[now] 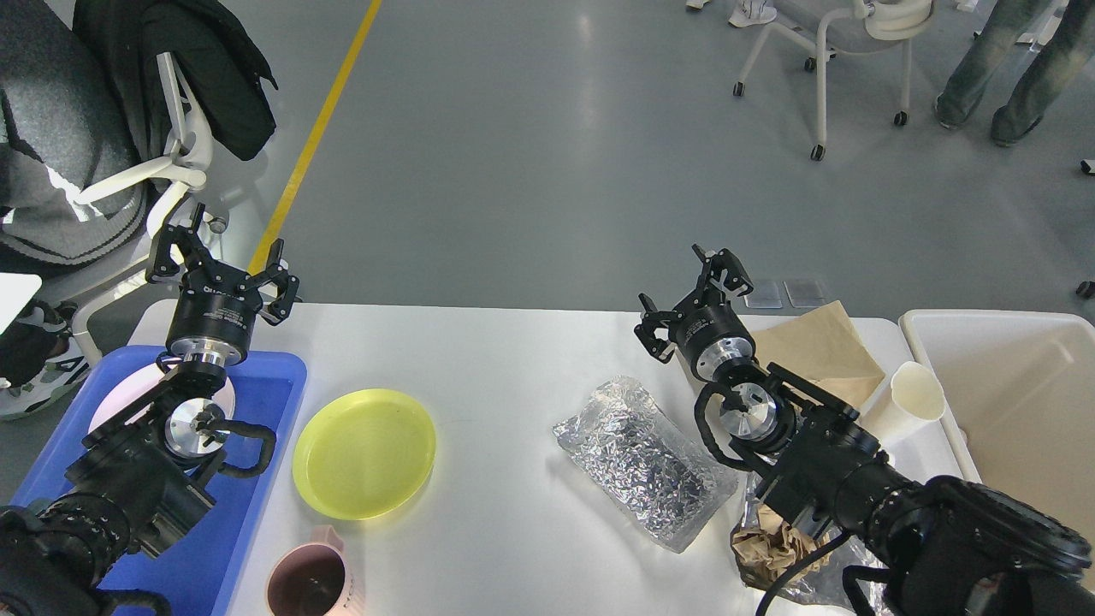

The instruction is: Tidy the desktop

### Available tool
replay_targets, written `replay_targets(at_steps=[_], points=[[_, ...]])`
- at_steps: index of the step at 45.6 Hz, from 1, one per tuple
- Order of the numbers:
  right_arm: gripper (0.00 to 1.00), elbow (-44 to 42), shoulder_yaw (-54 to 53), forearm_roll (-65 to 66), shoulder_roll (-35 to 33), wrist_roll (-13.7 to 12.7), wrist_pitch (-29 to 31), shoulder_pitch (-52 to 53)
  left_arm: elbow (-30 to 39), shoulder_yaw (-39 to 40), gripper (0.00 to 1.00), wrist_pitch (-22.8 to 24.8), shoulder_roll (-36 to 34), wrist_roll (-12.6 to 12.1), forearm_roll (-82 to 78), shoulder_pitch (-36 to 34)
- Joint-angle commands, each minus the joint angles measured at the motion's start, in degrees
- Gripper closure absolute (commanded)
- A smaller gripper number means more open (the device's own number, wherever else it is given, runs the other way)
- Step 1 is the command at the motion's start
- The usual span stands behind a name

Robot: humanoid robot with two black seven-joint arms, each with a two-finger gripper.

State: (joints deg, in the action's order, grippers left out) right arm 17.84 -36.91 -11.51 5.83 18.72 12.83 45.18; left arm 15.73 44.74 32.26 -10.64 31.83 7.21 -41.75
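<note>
The white desktop (513, 359) fills the lower view. On it lie a yellow plate (364, 453), a pink mug (310, 582) at the front edge, a silver foil bag (643, 462), a brown paper sheet (817, 346), a white paper cup (911, 398) on its side and crumpled brown paper (770, 547). My left gripper (221, 269) is open and empty, held above the table's far left corner. My right gripper (691, 295) is open and empty, above the far edge, left of the brown sheet.
A blue tray (257, 402) holding a pink plate (115, 402) sits at the left edge. A cream-white bin (1009, 393) stands at the right. Office chairs, a seated person at the left and people's legs are on the grey floor beyond.
</note>
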Motion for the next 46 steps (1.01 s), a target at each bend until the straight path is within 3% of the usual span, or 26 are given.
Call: replay_targets(at_steps=[1, 46], points=[[0.0, 0.0, 0.0, 0.0, 0.0, 0.0, 0.0, 0.0, 0.0, 0.0, 0.03, 0.0, 0.0, 0.1, 0.0, 0.0], [0.0, 0.0, 0.0, 0.0, 0.0, 0.0, 0.0, 0.0, 0.0, 0.0, 0.03, 0.0, 0.0, 0.1, 0.0, 0.0]])
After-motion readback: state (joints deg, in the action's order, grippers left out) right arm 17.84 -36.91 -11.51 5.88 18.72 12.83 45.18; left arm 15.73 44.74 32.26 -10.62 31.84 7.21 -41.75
